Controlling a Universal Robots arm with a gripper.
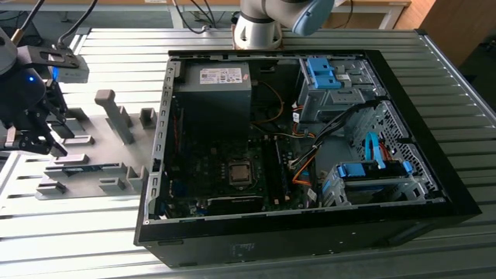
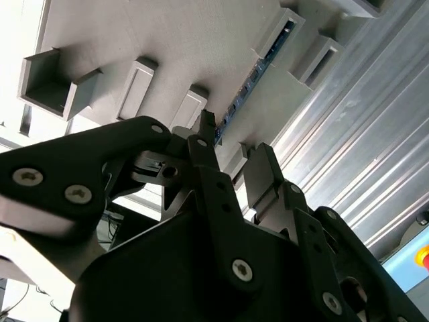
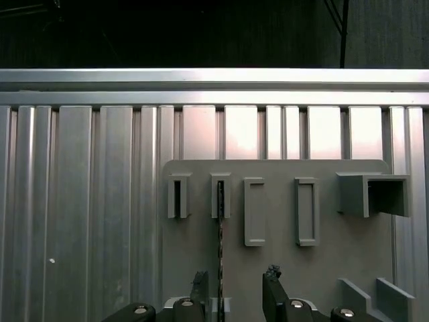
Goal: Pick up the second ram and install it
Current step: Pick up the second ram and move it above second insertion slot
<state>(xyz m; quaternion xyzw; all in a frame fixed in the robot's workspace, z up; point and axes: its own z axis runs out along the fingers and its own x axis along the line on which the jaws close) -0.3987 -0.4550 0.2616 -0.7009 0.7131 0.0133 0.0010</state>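
The second ram [image 1: 81, 169] is a thin blue stick standing on edge in the grey holder blocks on the exterior view's left. It runs as a blue strip [image 2: 253, 79] in the second wrist view and shows edge-on as a dark line [image 3: 220, 235] in the first wrist view. My gripper [image 1: 39, 142] hovers over the holder plate [image 1: 93, 131], open. In both wrist views the stick's near end lies between the two black fingertips [image 3: 199, 282], closer to one of them, and neither touches it. The gripper [image 3: 235, 278] [image 2: 231, 144] holds nothing.
The open computer case [image 1: 434, 195] lies to the exterior view's right of the plate, with the power supply [image 1: 213, 87], motherboard [image 1: 232, 174] and loose cables [image 1: 310, 163] inside. The arm's base [image 1: 259, 29] stands behind it. Ribbed aluminium table [image 3: 80, 201] surrounds the plate.
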